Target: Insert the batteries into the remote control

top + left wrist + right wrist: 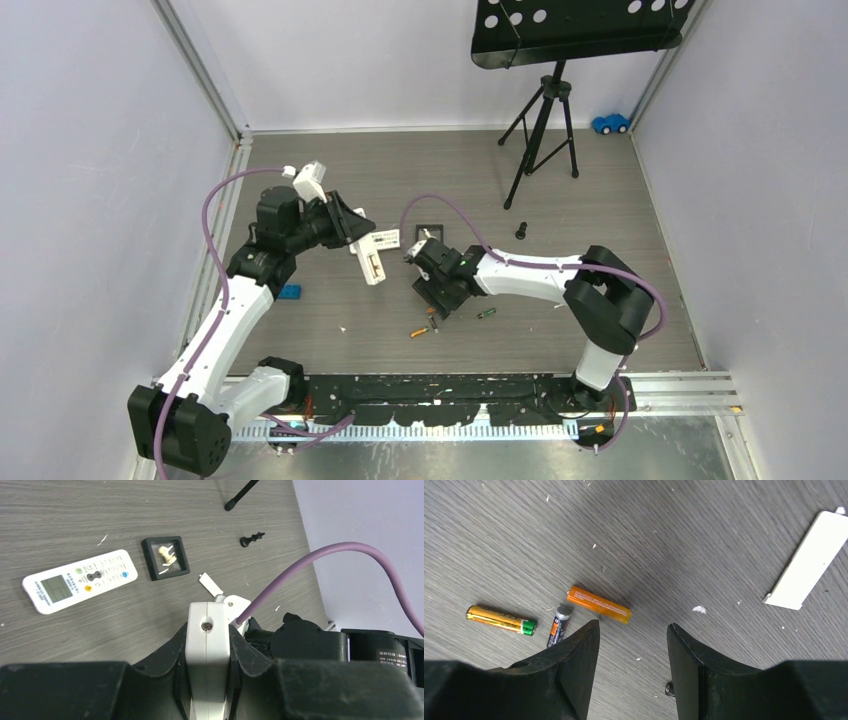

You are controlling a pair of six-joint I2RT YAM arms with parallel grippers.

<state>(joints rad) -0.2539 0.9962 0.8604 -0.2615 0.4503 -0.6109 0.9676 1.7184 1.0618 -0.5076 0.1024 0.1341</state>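
Note:
My left gripper [345, 228] is shut on the long white remote control [370, 262] and holds it tilted above the table. In the left wrist view the remote's end [207, 630] is clamped between both fingers. My right gripper [432, 300] hangs open and empty just above the loose batteries. In the right wrist view an orange battery [599, 604], a dark battery [559, 625] and an orange battery with a green tip [500, 619] lie just ahead of my left finger [574, 655]. A green-and-black battery [485, 314] lies to the right.
A shorter white remote [80, 580] with a screen lies flat. A black square tray [165, 558], a stubby black peg [251, 539] and a white cover strip [808, 562] are nearby. A blue block [290, 292], a music-stand tripod [540, 120] and a blue toy car [610, 123] also stand around.

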